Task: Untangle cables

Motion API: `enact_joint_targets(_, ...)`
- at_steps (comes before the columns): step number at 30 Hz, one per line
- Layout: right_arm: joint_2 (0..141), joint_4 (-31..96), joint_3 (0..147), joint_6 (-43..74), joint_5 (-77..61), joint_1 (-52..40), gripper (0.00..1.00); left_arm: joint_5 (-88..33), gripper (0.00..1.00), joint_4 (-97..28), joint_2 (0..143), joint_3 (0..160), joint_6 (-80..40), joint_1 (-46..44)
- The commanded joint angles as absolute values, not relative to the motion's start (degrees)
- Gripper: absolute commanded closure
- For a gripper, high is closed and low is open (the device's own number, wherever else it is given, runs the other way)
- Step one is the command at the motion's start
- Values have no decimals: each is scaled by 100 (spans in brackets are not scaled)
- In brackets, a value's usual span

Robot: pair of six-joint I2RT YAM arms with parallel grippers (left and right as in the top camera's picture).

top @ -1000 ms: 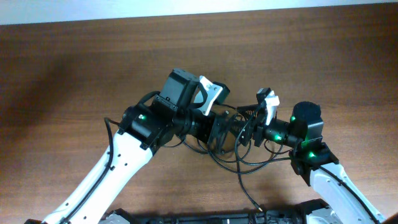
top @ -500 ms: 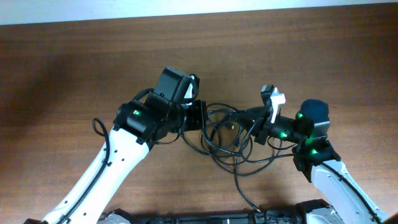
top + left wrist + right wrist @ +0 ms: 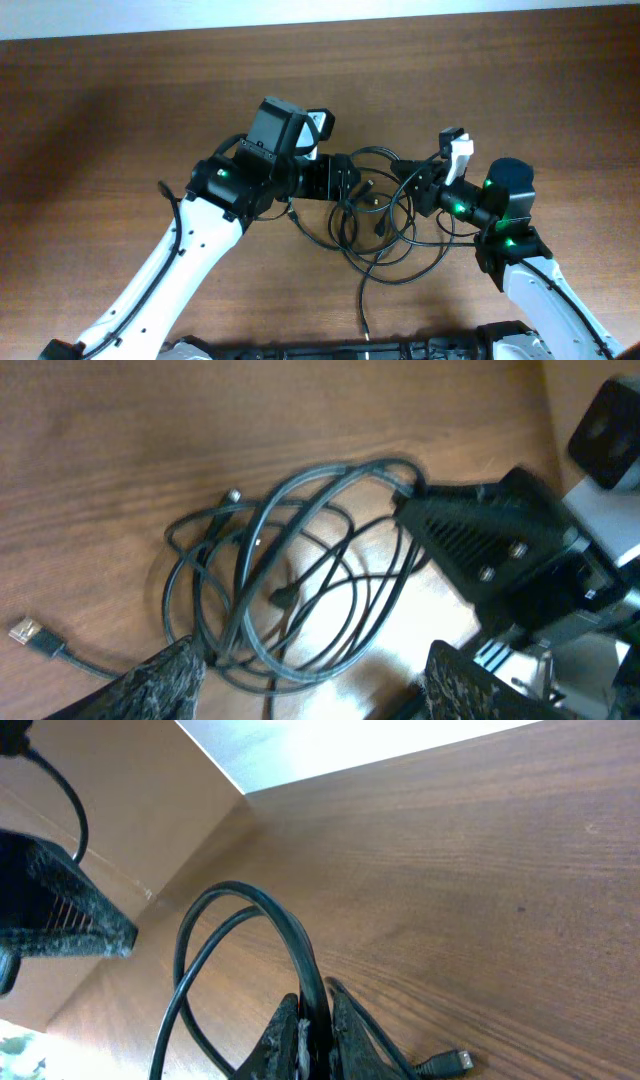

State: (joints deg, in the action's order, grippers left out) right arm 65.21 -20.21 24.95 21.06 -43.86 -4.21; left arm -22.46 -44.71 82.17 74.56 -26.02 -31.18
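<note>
The cables (image 3: 372,225) lie as a tangle of thin black loops on the wooden table between both arms. In the left wrist view the cables (image 3: 300,575) spread out ahead of my left gripper (image 3: 312,656), which is open. One finger (image 3: 165,680) touches the edge of the loops. My left gripper (image 3: 345,184) sits at the tangle's left side. My right gripper (image 3: 410,186) is shut on a cable loop (image 3: 285,935) that arches up from its fingers (image 3: 283,1038). A small plug (image 3: 452,1063) lies beside them.
A loose plug end (image 3: 30,635) lies on the table at the left of the left wrist view. One cable tail (image 3: 362,310) runs toward the table's front edge. The right arm's black gripper body (image 3: 490,545) is close to the left gripper.
My left gripper has opened and shifted forward. The right gripper closed on a cable loop a second ago and has since drawn it slightly right.
</note>
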Motion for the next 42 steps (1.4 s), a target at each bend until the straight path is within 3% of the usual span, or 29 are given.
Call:
enact_joint_targets(1, 6488, -1857, 2519, 2150, -4993, -690, 96, -1898, 29, -4154, 8615, 7472, -2781, -3190)
enact_joint_targets(6, 6488, -1844, 2519, 2152, -4993, -937, 96, -1905, 29, -3979, 9393, 7472, -2773, -3406)
enact_joint_targets(7, 6488, -1844, 2519, 2152, -4995, -937, 96, -1907, 42, -3977, 9491, 7472, -2773, -3426)
enact_joint_targets(8, 6488, -1844, 2519, 2150, -4995, -937, 96, -1905, 68, -3970, 9559, 7472, -2751, -3424)
enact_joint_targets(10, 6488, -1841, 2519, 2152, -4995, -937, 96, -1907, 88, -3966, 9581, 7472, -2751, -3426)
enact_joint_targets(11, 6488, -1841, 2519, 2152, -4995, -937, 96, -1905, 83, -3968, 9581, 7472, -2746, -3424)
enact_joint_targets(13, 6488, -1841, 2519, 2152, -4998, -937, 96, -1798, 42, -3975, 9581, 7472, -2714, -3426)
enact_joint_targets(15, 6488, -1839, 2519, 2152, -4995, -937, 96, -1634, 12, -4060, 9581, 7472, -2314, -3426)
enact_joint_targets(16, 6488, -1839, 2519, 2152, -4995, -937, 96, -1730, 9, -4075, 9581, 7472, -2104, -3426)
enact_joint_targets(17, 6488, -1839, 2519, 2152, -4995, -937, 96, -1942, 15, -4077, 9581, 7472, -1763, -3426)
enact_joint_targets(19, 6488, -1839, 2519, 2152, -5004, -937, 96, -1973, 39, -4097, 9581, 7472, -1372, -3426)
enact_joint_targets(22, 6488, -1837, 2519, 2154, -5382, -937, 96, -1975, 68, -4097, 9581, 7472, -1315, -3426)
enact_joint_targets(23, 6488, -1839, 2519, 2152, -5374, -937, 96, -1973, 84, -4095, 9581, 7472, -1315, -3426)
enact_joint_targets(24, 6488, -1839, 2519, 2152, -5336, -937, 88, -1970, 100, -4095, 9581, 7472, -1315, -3426)
enact_joint_targets(26, 6488, -1839, 2519, 2152, -5332, -937, 49, -1968, 100, -4101, 9581, 7472, -1317, -3426)
enact_joint_targets(27, 6488, -1841, 2519, 2152, -5330, -910, 9, -1973, 100, -4097, 9577, 7483, -1319, -3409)
enact_joint_targets(28, 6488, -1811, 2519, 2154, -5339, -753, 1, -1970, 100, -4145, 9504, 7634, -1315, -3284)
enact_joint_targets(33, 6488, -1363, 2519, 2792, -4974, 377, 0, -1973, 100, -4414, 8558, 8208, -1347, -2139)
enact_joint_targets(36, 6678, 78, 2504, 2445, -3577, 115, 0, -1973, 100, -4171, 8416, 8208, -1909, -2121)
enact_joint_targets(42, 7859, 217, 2504, 2403, -2434, -473, 0, -1949, 100, -2545, 8418, 8208, -3868, -2071)
